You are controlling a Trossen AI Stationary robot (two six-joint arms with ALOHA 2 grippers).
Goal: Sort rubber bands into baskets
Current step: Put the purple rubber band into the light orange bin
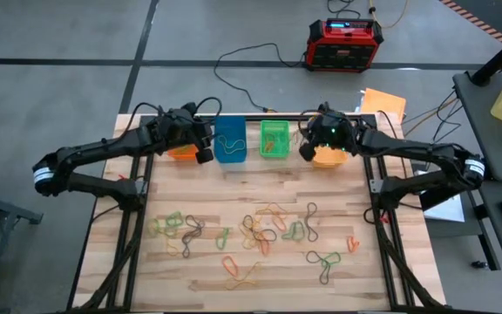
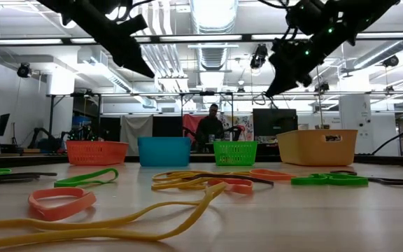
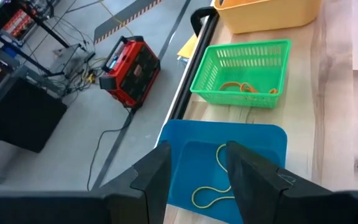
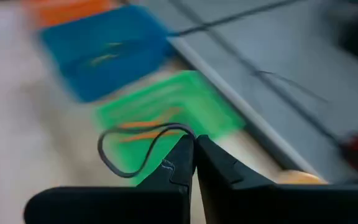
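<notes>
Many rubber bands [image 1: 260, 231] in green, orange, yellow and black lie scattered over the near half of the wooden table. Along the far edge stand the orange [image 1: 181, 153], blue [image 1: 230, 139], green [image 1: 274, 138] and yellow-orange [image 1: 329, 157] baskets. My left gripper [image 3: 197, 155] hovers open and empty over the blue basket [image 3: 260, 143], where a yellow band [image 3: 213, 186] lies. My right gripper [image 4: 195, 142] is in the air beside the green basket [image 4: 166, 106], shut on a black rubber band [image 4: 129, 149]. Orange bands [image 3: 241, 87] lie in the green basket. My right gripper pinches the black band by one end of its loop [image 4: 182, 129] between its two fingertips. The fingers slant downward toward the left. The rest of the loop curls out beyond the fingertips, lifted clear of the table and slack, above the green basket.
A red-and-black box [image 1: 345, 44] with black cables stands on the floor beyond the table's far edge. An orange sheet [image 1: 383, 100] lies at the far right corner. A person [image 2: 210, 126] is in the room behind the baskets.
</notes>
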